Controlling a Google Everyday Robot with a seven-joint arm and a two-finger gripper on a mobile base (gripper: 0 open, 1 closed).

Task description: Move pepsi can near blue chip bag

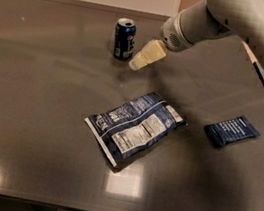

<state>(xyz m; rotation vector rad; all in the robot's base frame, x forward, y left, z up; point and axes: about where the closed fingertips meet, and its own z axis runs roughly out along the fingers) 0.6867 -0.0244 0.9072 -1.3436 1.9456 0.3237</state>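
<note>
At upper center, my arm slanted down-left, gripper beside the pepsi can; its state I couldn't tell.

White arm, cream gripper beside pepsi can

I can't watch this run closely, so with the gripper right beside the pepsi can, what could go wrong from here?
The gripper hangs close beside the upright pepsi can; a glancing touch could tip it or slide it on the glossy table.
The blue chip bag lies crinkled and uneven; a can set on its edge might topple.
The small dark blue packet farther right could be mistaken for the bag.
</note>
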